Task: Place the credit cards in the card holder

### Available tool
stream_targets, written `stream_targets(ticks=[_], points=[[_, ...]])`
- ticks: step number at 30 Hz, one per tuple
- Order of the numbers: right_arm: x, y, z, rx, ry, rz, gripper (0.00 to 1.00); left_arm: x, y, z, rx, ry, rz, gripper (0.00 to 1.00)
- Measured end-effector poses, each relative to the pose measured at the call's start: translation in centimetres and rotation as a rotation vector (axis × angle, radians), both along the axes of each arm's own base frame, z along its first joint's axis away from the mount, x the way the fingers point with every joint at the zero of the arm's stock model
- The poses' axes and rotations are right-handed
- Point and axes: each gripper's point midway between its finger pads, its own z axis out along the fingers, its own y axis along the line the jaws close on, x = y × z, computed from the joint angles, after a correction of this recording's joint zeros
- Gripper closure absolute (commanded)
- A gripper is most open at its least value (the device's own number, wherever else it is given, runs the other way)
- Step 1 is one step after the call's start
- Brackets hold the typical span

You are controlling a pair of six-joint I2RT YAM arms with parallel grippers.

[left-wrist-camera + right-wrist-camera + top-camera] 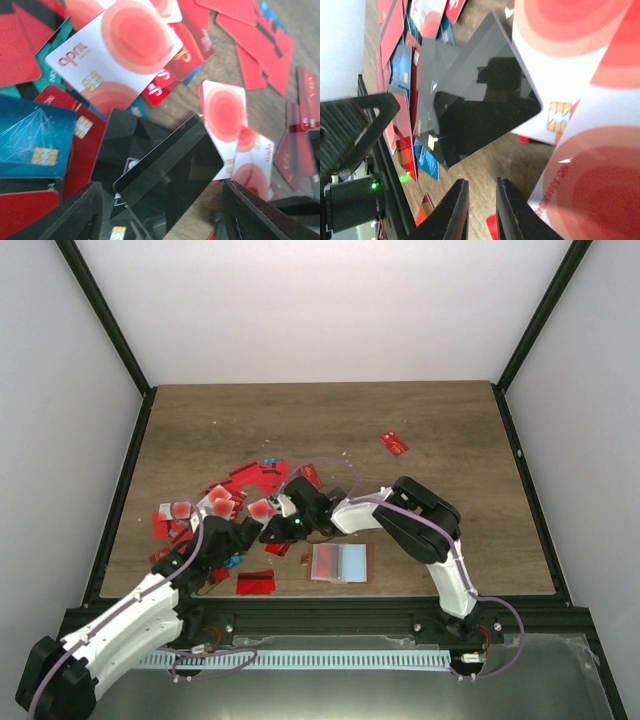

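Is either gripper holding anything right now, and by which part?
Nothing appears held: the left gripper stands wide open over the black card, and the right gripper shows a narrow empty gap.

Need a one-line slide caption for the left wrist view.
Left gripper, jaws apart, hovers over a black card in a pile of red, white and blue credit cards.

The credit cards (120, 55) look like smooth plastic, and the black one (170, 170) is glossy enough to mirror light. The worktop (450, 430) is matt brown wood with visible grain. The card holder (341, 563) has flat, matt pale panels and a leather-like brown edge
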Motion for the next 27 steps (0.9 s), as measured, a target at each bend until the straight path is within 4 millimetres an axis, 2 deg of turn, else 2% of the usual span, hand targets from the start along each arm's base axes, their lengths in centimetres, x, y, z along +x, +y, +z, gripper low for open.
stream_targets(ticks=[4, 9, 13, 14, 19, 27], points=[[1.1, -0.1, 0.1, -0.027, -0.022, -0.028, 0.78, -0.5, 0.7, -0.7, 0.040, 0.056, -0.001, 0.31], [1.3, -0.3, 0.3, -0.038, -0.008, -0.058, 0.72, 1.9, 1.3, 0.2, 0.073, 0.076, -0.010, 0.33], [0.9, -0.5, 0.4, -0.041, 0.022, -0.092, 0.69, 3.2, 1.5, -2.3, 0.083, 0.190, -0.067, 0.33], [0.9, -0.5, 0.5, -0.041, 0.029, -0.100, 0.69, 3.5, 1.3, -3.0, 0.094, 0.219, -0.097, 0.32], [0.3, 0.0, 0.5, -0.045, 0.053, -0.122, 0.70, 5.9, -0.7, -3.2, 0.087, 0.240, -0.223, 0.32], [0.9, 1.0, 0.5, -0.056, 0.050, -0.130, 0.70, 5.1, -1.2, -3.1, 0.061, 0.220, -0.269, 0.30]])
